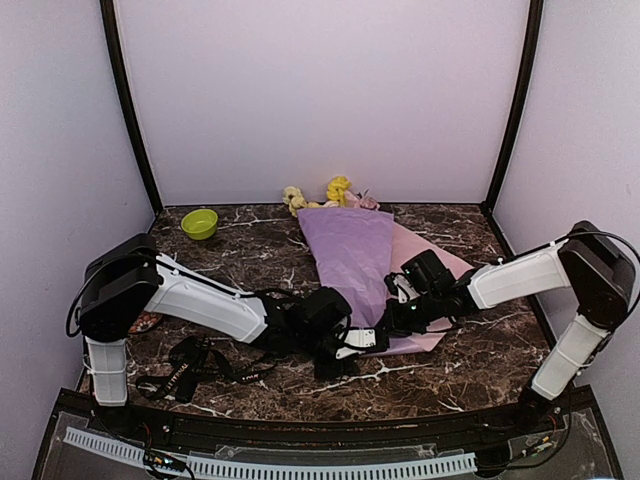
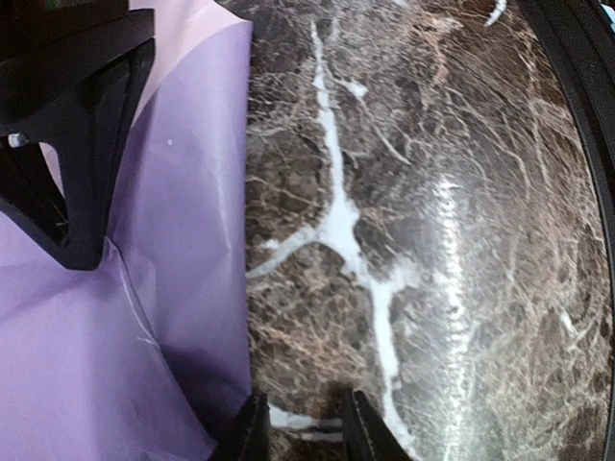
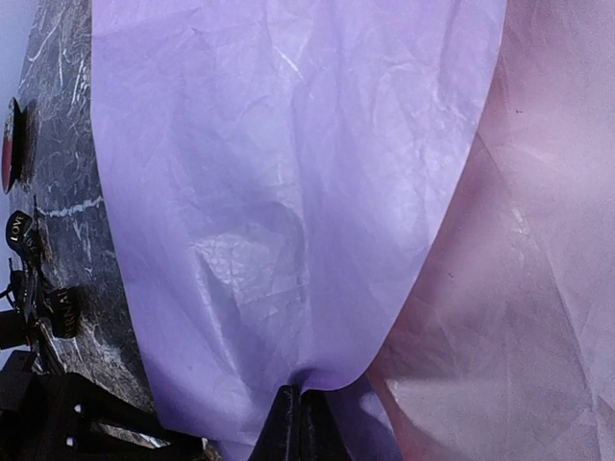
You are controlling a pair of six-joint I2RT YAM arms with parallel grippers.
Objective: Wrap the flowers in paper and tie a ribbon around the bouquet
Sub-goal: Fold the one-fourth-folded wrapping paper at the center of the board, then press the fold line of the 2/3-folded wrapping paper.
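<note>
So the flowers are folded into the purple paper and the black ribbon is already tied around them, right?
Not quite. The flowers are folded into the purple paper, but the black ribbon is not tied around them: the top view shows it lying loose on the table by the left arm's base.

Plain pale walls (image 1: 320, 90) with black corner posts (image 1: 130, 110) enclose a dark brown white-veined marble table (image 1: 450, 370), evenly lit

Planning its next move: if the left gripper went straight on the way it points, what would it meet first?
Probably the bare table, just beside the edge of the paper; depth is unclear.
</note>
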